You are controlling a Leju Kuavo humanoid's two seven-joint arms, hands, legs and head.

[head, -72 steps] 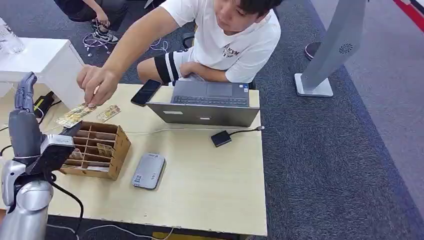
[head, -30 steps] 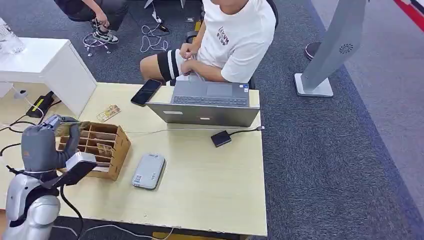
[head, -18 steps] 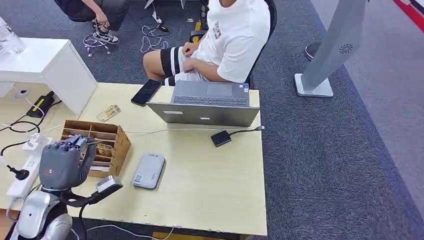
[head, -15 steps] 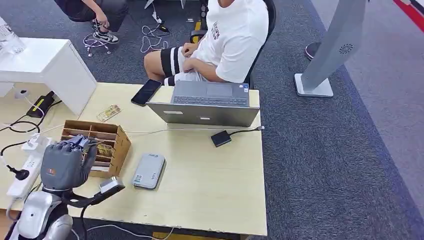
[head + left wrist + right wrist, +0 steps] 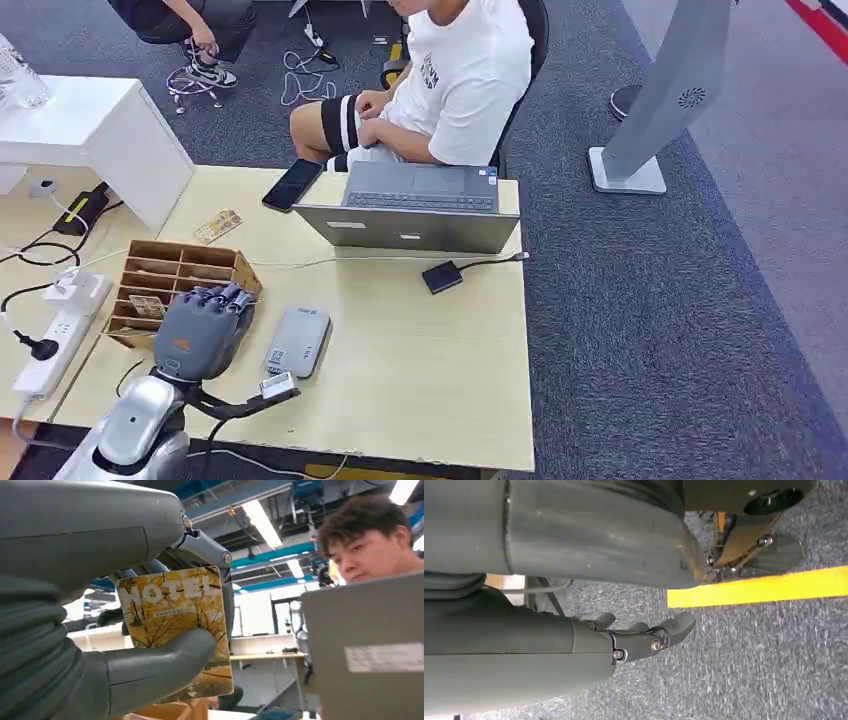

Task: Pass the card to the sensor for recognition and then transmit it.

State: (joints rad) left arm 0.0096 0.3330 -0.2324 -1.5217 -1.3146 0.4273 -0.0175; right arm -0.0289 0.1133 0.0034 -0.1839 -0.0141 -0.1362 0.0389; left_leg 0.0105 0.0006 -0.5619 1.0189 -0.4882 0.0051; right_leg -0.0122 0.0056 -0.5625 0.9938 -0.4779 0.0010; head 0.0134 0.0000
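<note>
Here your left hand (image 5: 203,333) grips the yellow hotel card (image 5: 177,630), thumb pressed across its face, held above the bench (image 5: 430,370) between the wooden organizer (image 5: 150,275) and the grey card reader (image 5: 298,341). Your right hand (image 5: 644,637) hangs over carpet (image 5: 749,670), fingers loosely apart, holding nothing.

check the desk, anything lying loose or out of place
One card lies loose on the table behind the wooden organizer, askew to the table edge instead of in a slot. Otherwise nothing stands out: the left hand holds its hotel card securely beside the grey sensor.
</note>
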